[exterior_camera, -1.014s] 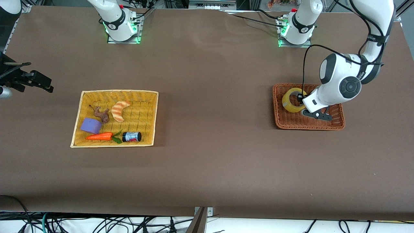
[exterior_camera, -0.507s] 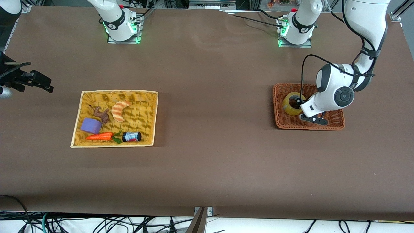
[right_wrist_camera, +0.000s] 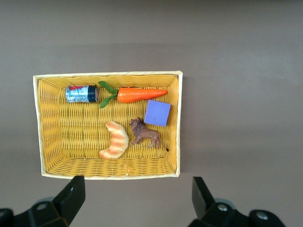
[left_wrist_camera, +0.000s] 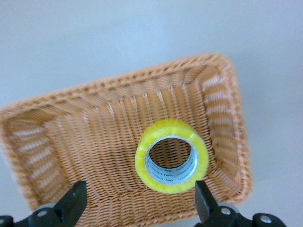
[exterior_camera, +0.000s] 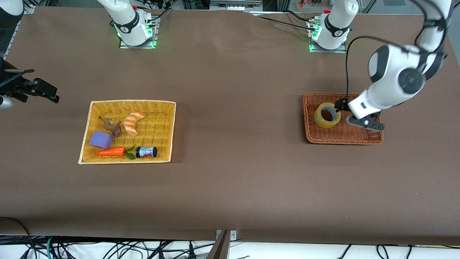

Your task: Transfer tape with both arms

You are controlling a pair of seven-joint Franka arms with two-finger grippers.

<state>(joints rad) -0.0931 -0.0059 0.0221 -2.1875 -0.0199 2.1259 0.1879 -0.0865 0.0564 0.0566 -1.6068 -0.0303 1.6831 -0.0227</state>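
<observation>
The tape [exterior_camera: 326,115], a yellowish roll with a grey-white core, lies tilted in the brown wicker basket [exterior_camera: 343,141] at the left arm's end of the table. My left gripper [exterior_camera: 354,115] hangs open and empty over that basket, beside the roll and not touching it. In the left wrist view the tape [left_wrist_camera: 171,126] lies in the basket [left_wrist_camera: 94,123] between and below the spread fingers of the left gripper [left_wrist_camera: 139,196]. My right gripper [exterior_camera: 43,90] waits open and empty, high up by the yellow basket; its wrist view shows the right gripper [right_wrist_camera: 137,196] wide open.
A yellow basket [exterior_camera: 129,102] at the right arm's end holds a striped croissant [exterior_camera: 132,122], a brown lion figure [exterior_camera: 113,126], a purple block [exterior_camera: 100,139], a carrot [exterior_camera: 111,151] and a small can [exterior_camera: 146,152]. The right wrist view shows this yellow basket [right_wrist_camera: 109,74] from above.
My left gripper was down at the tape with a finger in its hole. It has now risen and shifted toward the left arm's end, open, leaving the tape in the brown basket.
</observation>
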